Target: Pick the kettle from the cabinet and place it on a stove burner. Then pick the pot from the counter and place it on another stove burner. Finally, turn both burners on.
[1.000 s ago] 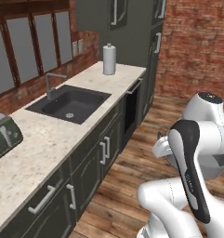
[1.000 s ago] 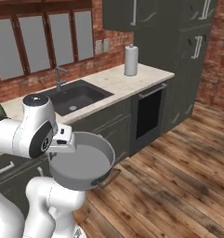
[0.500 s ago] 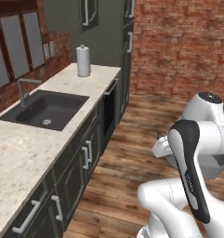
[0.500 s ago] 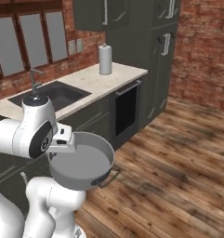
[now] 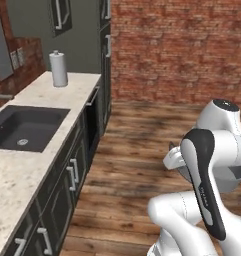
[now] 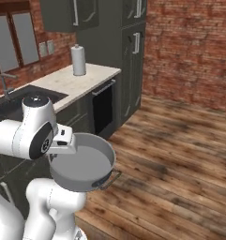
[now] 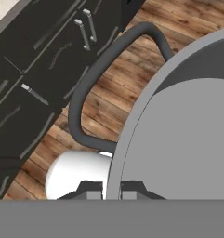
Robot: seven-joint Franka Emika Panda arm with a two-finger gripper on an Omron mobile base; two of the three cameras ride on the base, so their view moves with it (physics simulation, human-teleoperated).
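hand view: gripper point(image 7: 112, 191) is clamped on the rim of the pot point(image 7: 187, 139), one fingertip point(image 7: 91, 190) set outside the wall and one inside. right base view: pot point(image 6: 82, 161) is carried level above wood floor point(image 6: 175, 164), apart from counter point(image 6: 81, 79), presumably for transport toward a burner.

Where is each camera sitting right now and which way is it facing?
Left base view: behind the arm's left, looking along the counter and sink; arm at lower right.
Right base view: behind its right; arm lower left, carrying the pot.
Hand view: on the hand, looking down the claw shut on the pot's rim.
Both base views share the paper towel roll.
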